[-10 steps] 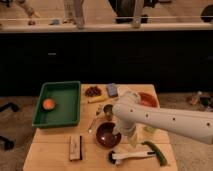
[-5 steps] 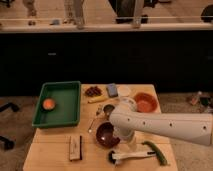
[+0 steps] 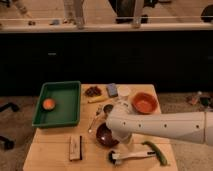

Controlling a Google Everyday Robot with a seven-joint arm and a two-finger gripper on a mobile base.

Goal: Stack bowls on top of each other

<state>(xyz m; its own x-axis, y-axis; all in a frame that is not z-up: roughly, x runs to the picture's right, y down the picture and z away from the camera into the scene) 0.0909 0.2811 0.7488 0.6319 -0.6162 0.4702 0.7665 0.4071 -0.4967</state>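
Gripper (image 3: 120,140) at maroon bowl (image 3: 103,135) (green tray (image 3: 66,109) holds orange object (image 3: 48,104)).

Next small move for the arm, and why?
Probably ease the tool down onto the rim of the dark bowl to grip it. The tool sits at that bowl's right edge, with the arm covering part of it. The orange bowl stands apart, further back on the right, so nothing is stacked yet.

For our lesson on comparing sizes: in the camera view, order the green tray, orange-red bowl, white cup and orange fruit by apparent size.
1. green tray
2. orange-red bowl
3. white cup and orange fruit: too alike to rank.
The jaws sit at the maroon bowl, front centre.
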